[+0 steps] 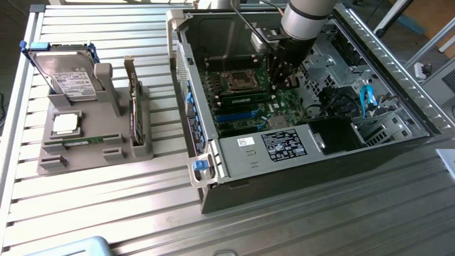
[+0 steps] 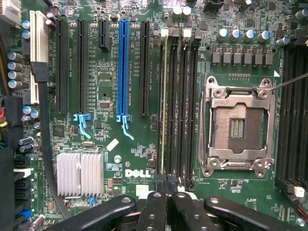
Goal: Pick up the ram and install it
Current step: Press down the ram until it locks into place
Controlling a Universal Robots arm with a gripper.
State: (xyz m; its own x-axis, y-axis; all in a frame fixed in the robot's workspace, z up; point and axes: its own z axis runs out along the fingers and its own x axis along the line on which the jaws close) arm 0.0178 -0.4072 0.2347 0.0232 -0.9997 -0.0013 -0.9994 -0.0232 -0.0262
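the open pc case (image 1: 313, 144) lies on its side on the slatted metal table (image 1: 106, 202), with the motherboard (image 1: 245, 98) facing up. the arm reaches down into the case from the top of the exterior view, and its end effector (image 1: 284, 64) sits low over the board near the cpu socket (image 1: 237, 80). in the wrist view the end effector (image 2: 168, 195) has its black fingers (image 2: 156, 211) pinched together, right at the end of the row of memory slots (image 2: 180, 106). a ram stick (image 2: 163, 106) is seated in the slot next to the black pcie slot, showing as a thin pale green edge; i can't tell if the fingertips actually touch it, that end is tucked under them. the socket (image 2: 238, 127) is open and bare with its metal frame around it. also on the board: a blue pcie slot (image 2: 123, 67) and a finned silver heatsink (image 2: 79, 174). inside the case, a labelled power supply (image 1: 284, 145) and a blue sata cable (image 1: 367, 98).

off to the exterior view's left, a grey parts holder (image 1: 96, 138) stands on the table. it holds a silver hard drive (image 1: 67, 74) propped upright, a cpu chip (image 1: 65, 124) lying flat, and an expansion card (image 1: 133, 101) standing on edge in its slot.
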